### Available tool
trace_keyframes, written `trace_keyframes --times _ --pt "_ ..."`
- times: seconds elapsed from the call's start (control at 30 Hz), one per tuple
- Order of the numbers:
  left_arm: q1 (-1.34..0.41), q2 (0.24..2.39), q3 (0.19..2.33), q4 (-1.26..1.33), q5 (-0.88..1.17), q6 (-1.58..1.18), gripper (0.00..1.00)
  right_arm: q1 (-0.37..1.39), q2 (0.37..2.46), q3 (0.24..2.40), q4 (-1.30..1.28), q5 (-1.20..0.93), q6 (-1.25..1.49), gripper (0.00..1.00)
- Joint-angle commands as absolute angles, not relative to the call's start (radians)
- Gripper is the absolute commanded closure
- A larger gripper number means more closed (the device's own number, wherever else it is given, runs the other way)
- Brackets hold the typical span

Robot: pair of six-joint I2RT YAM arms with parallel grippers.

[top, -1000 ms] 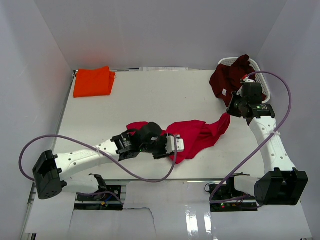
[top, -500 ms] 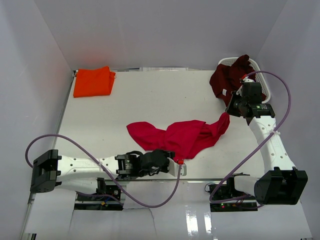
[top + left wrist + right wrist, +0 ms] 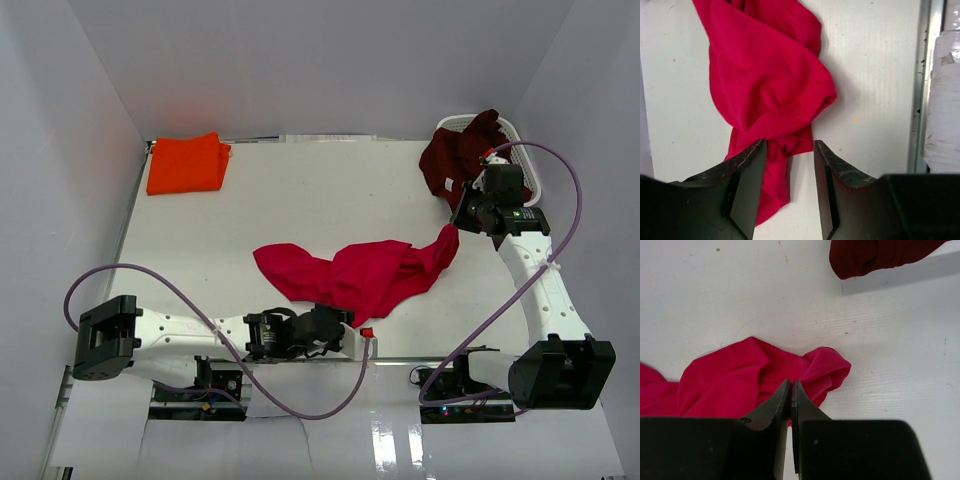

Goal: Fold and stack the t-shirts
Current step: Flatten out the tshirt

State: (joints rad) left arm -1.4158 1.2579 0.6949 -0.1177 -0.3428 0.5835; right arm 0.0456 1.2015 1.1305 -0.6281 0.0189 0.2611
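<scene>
The crimson red t-shirt (image 3: 370, 272) lies crumpled in the middle of the table; it also shows in the left wrist view (image 3: 765, 85) and the right wrist view (image 3: 735, 380). My left gripper (image 3: 362, 336) is open and empty at the table's near edge (image 3: 788, 145), with the shirt's near corner just ahead of its fingertips. My right gripper (image 3: 457, 226) is shut on the red shirt's right end (image 3: 790, 387). The orange t-shirt (image 3: 186, 163) lies folded at the far left. The dark maroon t-shirt (image 3: 458, 152) hangs out of the basket, and its edge shows in the right wrist view (image 3: 875, 255).
A white lattice basket (image 3: 520, 140) stands at the far right corner. A metal rail (image 3: 925, 85) runs along the table's near edge, beside my left gripper. White walls close the table in on three sides.
My left gripper has drawn back from over the red shirt to the near edge and now stands open. The shirt's left part is no longer hidden by the left arm. The right arm has not moved.
</scene>
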Motion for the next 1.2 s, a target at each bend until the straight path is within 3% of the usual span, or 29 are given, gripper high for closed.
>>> trace_keyframes --times 0.0,0.3,0.33,0.37,0.5,0.73,0.83,1.17 --pt "-1.442 1.276 0.713 -0.12 -0.319 0.561 0.46 0.04 1.184 1.143 -0.604 -0.021 0.273 0.92" --pt "-1.47 1.311 0.719 -0.103 -0.313 0.575 0.46 0.04 1.2 1.152 -0.604 -0.049 0.278 0.92" --pt "-1.474 1.321 0.712 -0.088 -0.325 0.58 0.29 0.041 1.204 1.152 -0.604 -0.052 0.278 0.92" --pt "-1.477 1.325 0.706 -0.072 -0.336 0.587 0.28 0.04 1.206 1.152 -0.601 -0.057 0.278 0.92" --pt "-1.482 1.37 0.704 -0.035 -0.367 0.585 0.36 0.041 1.212 1.143 -0.601 -0.054 0.278 0.92" --pt "-1.494 1.44 0.712 0.0 -0.399 0.598 0.37 0.041 1.213 1.132 -0.581 -0.084 0.281 0.92" --pt "-1.494 1.453 0.709 0.051 -0.429 0.62 0.43 0.04 1.218 1.129 -0.577 -0.087 0.281 0.92" --pt "-1.494 1.512 0.687 0.136 -0.426 0.63 0.42 0.038 1.227 1.109 -0.56 -0.095 0.276 0.92"
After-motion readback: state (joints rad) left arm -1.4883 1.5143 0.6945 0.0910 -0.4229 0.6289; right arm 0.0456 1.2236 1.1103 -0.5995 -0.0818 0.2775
